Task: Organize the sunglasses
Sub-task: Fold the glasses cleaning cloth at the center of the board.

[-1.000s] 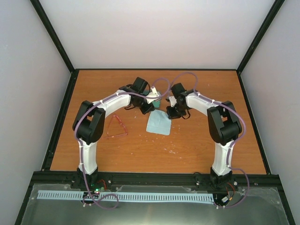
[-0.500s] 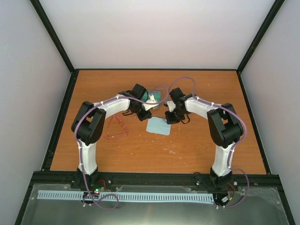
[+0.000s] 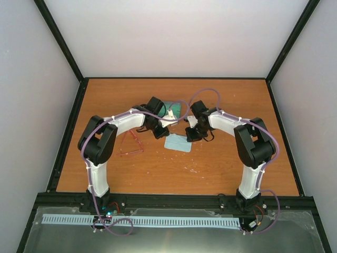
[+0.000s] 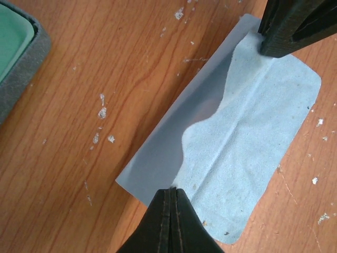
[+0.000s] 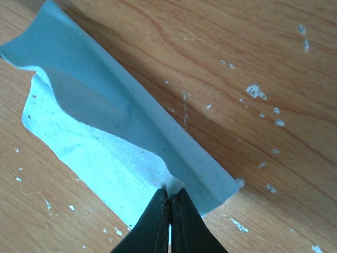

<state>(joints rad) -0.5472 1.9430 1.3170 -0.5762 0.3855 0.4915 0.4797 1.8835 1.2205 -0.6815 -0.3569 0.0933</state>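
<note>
The red-pink wire sunglasses lie on the table inside the bend of the left arm, untouched. The light-blue cloth lies mid-table, folded over into a strip. My left gripper is shut on the cloth's left edge; in the left wrist view its tips pinch the upper layer of the cloth. My right gripper is shut on the cloth's right corner, as the right wrist view shows on the cloth. The grey-blue case with green lining lies open just behind the grippers.
The case's edge shows at the top left of the left wrist view. The right gripper's fingers show at that view's top right. White specks dot the wooden table. Black frame rails border the table.
The left gripper has come down, and both grippers have come toward the near side with the cloth. The cloth has gone from a larger hanging sheet to a low folded strip on the table.
</note>
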